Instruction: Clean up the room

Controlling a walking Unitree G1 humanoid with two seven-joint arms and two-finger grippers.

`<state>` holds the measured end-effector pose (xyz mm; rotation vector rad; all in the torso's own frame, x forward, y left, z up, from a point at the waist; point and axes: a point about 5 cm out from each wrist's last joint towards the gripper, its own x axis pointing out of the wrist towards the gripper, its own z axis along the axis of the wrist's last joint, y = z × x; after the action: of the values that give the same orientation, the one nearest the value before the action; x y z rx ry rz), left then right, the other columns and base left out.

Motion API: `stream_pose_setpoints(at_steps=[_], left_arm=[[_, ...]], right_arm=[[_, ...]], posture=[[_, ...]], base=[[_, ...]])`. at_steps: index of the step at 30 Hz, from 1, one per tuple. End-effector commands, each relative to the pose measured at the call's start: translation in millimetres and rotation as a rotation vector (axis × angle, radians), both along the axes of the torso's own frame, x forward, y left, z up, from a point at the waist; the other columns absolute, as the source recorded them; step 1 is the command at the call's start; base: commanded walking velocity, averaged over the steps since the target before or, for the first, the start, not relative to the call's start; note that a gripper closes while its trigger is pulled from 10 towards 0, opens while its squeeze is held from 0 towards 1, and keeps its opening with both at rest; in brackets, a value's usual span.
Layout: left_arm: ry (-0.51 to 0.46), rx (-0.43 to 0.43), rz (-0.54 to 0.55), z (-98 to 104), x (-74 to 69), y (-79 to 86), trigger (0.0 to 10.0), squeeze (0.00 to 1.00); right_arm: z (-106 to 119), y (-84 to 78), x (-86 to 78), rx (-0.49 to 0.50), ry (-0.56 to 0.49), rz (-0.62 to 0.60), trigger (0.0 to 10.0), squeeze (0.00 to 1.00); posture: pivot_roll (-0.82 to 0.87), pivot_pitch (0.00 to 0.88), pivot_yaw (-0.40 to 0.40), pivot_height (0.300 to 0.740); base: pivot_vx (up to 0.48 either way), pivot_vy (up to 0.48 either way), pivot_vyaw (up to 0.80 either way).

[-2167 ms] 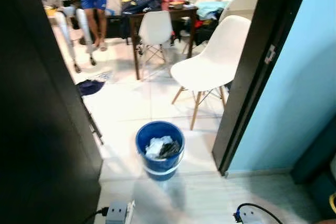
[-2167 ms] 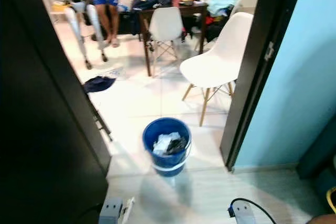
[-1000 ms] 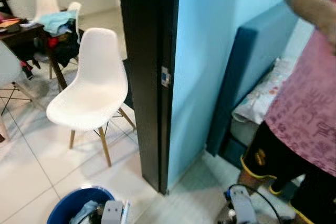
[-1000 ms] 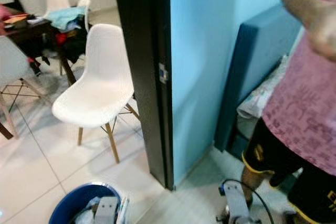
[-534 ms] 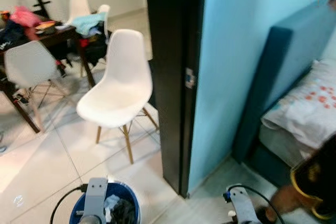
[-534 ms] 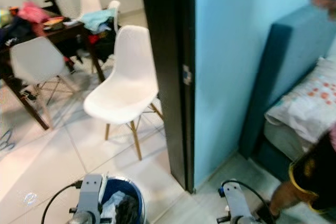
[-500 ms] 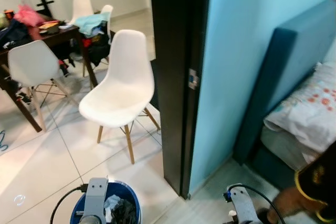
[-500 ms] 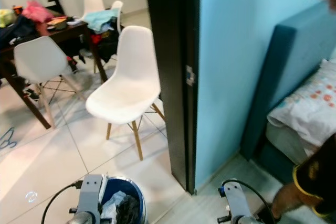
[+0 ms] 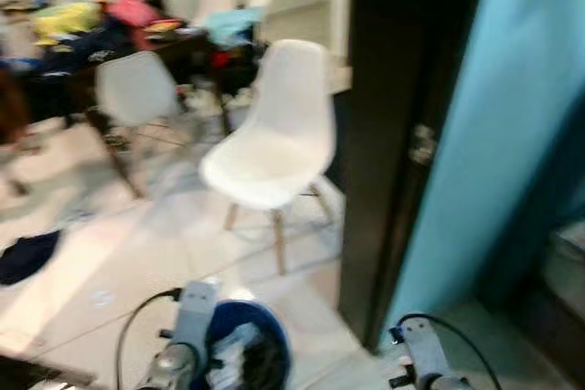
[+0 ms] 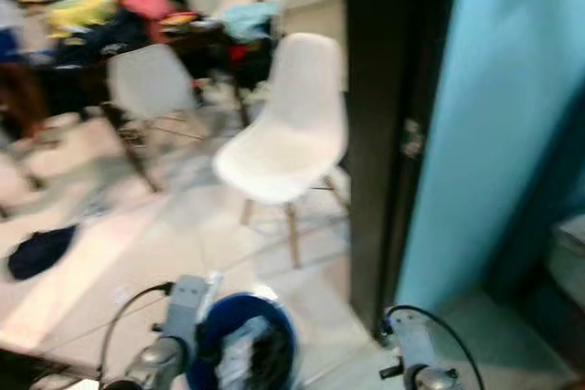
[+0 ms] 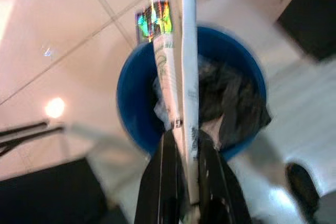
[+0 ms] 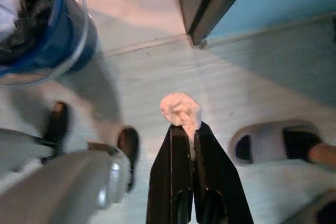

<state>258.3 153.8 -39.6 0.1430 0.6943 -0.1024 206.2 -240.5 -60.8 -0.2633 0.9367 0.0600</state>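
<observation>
Cleanup is judged partway: the blue bin (image 11: pixel 191 93) already holds rubbish, the left gripper (image 11: pixel 184 145) pinches a flat white packet (image 11: pixel 178 51) directly above it, the right gripper (image 12: pixel 188 129) pinches a crumpled tissue (image 12: pixel 180 109) over the floor beside it, and dark clothing (image 10: pixel 38 251) lies on the tiles beyond.

Head views blurred; blue bucket (image 9: pixel 245 353) cut off by the bottom edge.

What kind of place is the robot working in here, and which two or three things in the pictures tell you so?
Most likely a lived-in home, seen from a doorway into a dining area. White chairs stand around a dark table heaped with clothes, and a blue bin of rubbish sits on the tiled floor.
</observation>
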Motion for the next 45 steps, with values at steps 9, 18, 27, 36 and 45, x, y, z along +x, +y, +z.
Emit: stream_pose_setpoints(at_steps=[9,18,27,36,45], left_arm=[[-0.002,-0.017,-0.036,5,7.0,2.2,10.0,0.00],[-0.068,-0.019,-0.119,20,24.5,-11.7,10.0,0.05],[-0.117,0.042,-0.145,34,40.0,-13.3,10.0,1.00],[-0.127,0.145,-0.089,37,43.3,6.9,10.0,1.00],[-0.046,0.234,0.132,9,3.3,51.4,10.0,0.00]], right_arm=[[1,-1.3,-0.6,0.005,-0.065,-0.054,10.0,0.00],[0,-9.3,-10.4,0.002,-0.089,-0.050,10.0,0.00],[1,-12.4,-12.0,0.000,-0.109,-0.043,10.0,0.00],[15,-10.8,9.0,0.035,-0.202,-0.024,10.0,0.00],[45,43.5,68.1,0.191,-0.290,0.172,10.0,0.00]], posture=[[-0.26,0.149,0.055,0.740],[-0.31,0.232,0.047,0.740],[-0.33,0.268,0.040,0.740],[-0.32,0.264,0.045,0.740],[-0.18,0.230,0.025,0.740]], base=[[0.000,0.000,0.27],[0.000,0.000,0.00],[0.000,0.000,0.00],[0.000,0.000,0.00],[0.000,0.000,0.00]])
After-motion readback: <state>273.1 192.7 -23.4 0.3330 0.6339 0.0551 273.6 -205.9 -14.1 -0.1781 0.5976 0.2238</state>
